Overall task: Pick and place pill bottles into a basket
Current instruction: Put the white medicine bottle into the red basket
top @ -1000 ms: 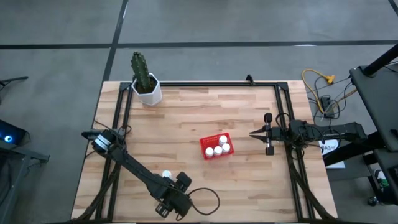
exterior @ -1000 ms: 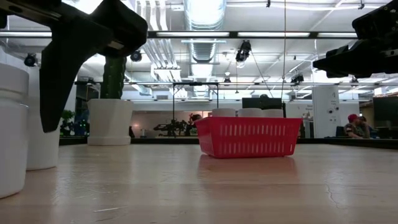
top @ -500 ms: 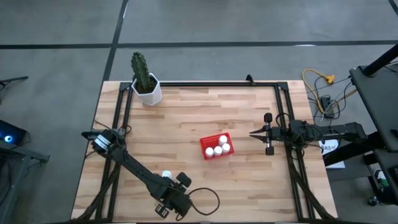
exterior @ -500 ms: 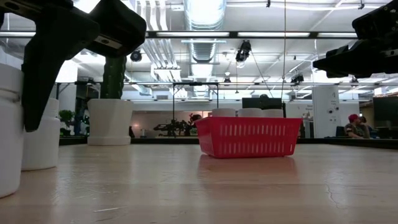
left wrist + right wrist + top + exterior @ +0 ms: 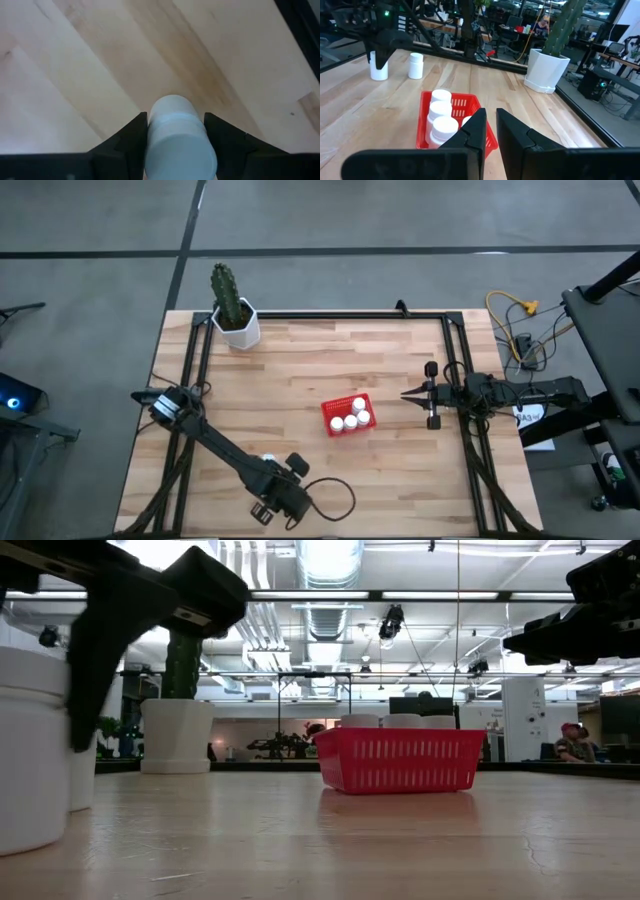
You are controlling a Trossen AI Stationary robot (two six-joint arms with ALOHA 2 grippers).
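Note:
My left gripper [image 5: 176, 145] is near the table's front edge, shut on a white pill bottle [image 5: 179, 132]. That bottle also shows at the near left of the low view [image 5: 30, 755]; the high view hides it under my left gripper [image 5: 283, 488]. A second loose bottle [image 5: 268, 461] stands on its base just beyond it. The red basket [image 5: 349, 414] sits mid-table with several bottles inside [image 5: 441, 111]. My right gripper [image 5: 407, 393] hangs shut and empty to the right of the basket. My left gripper pinches the pill bottle's round side wall [image 5: 152, 145] between its two fingers [image 5: 127, 142], one on each side. The fingers come from above, slanting down. The bottle stands upright, and in the low view its base [image 5: 25, 840] seems to rest on the table.
A white pot with a cactus [image 5: 234, 320] stands at the far left corner. A dark frame rail [image 5: 330, 315] runs along the table's edges. Bare wood lies between the loose bottles and the basket.
My left gripper has barely moved beside the near bottle. In the low view the near bottle now stands farther toward the right than before.

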